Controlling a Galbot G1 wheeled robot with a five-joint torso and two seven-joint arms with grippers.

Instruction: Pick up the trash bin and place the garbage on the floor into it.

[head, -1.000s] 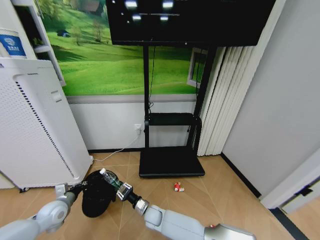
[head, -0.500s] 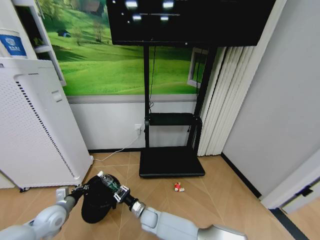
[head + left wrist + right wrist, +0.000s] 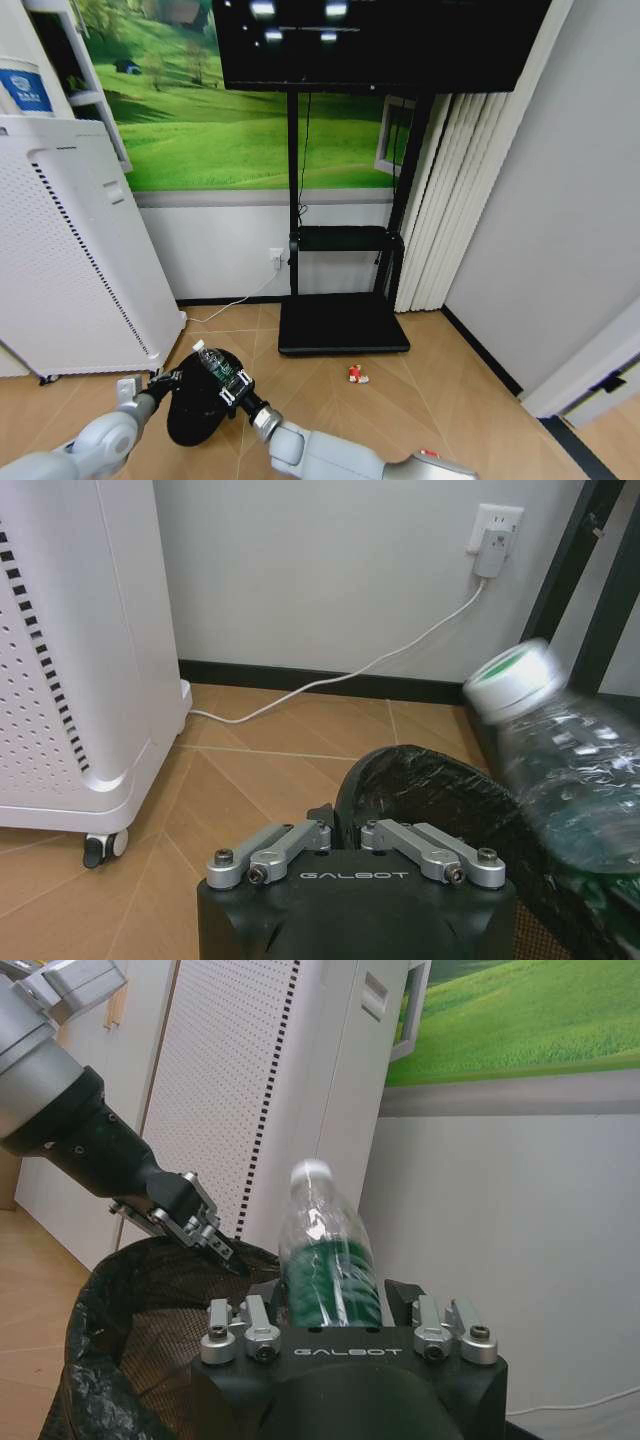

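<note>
Over the floor (image 3: 440, 380), the left pincer (image 3: 163, 381) grips the trash bin (image 3: 195, 410) rim (bag-lined) while the right pincer (image 3: 232, 385) releases a bottle (image 3: 212, 362) above it.

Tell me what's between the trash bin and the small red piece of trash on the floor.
Bare floor in the head view, between the trash bin and red trash.

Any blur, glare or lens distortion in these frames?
Left wrist view: the bottle is motion-smeared, while the trash bin rim and wall socket are sharp. Right wrist view: left gripper in focus, bottle slightly blurred. Head view: ceiling lights glare on the TV screen; wide-angle bowing at the curtain.
</note>
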